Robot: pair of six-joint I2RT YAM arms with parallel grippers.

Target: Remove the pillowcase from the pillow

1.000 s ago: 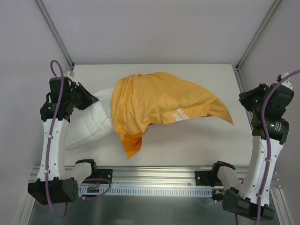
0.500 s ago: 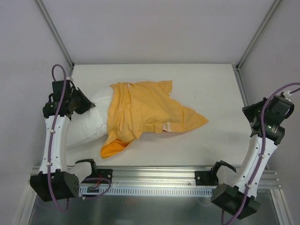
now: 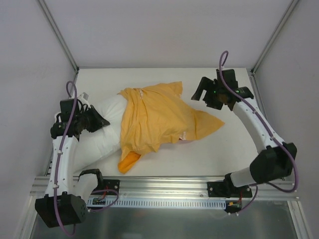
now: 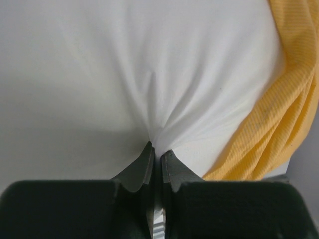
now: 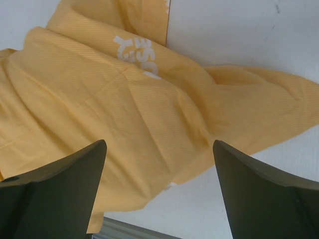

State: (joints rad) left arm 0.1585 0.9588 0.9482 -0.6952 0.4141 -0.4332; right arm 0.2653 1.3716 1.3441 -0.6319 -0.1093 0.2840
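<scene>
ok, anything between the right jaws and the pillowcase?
Nothing. The right wrist view shows the open right jaws framing the pillowcase directly, with no other object in the gap.

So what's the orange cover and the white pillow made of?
The pillowcase looks like thin woven cloth, matte, maybe cotton: fine ribbed lines and soft folds show. The pillow looks like smooth white fabric over soft stuffing: it puckers into creases where the left gripper pinches it.

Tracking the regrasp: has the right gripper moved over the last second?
Yes. The right gripper swung from the right edge of the table inward and farther back, open near the pillowcase.
</scene>
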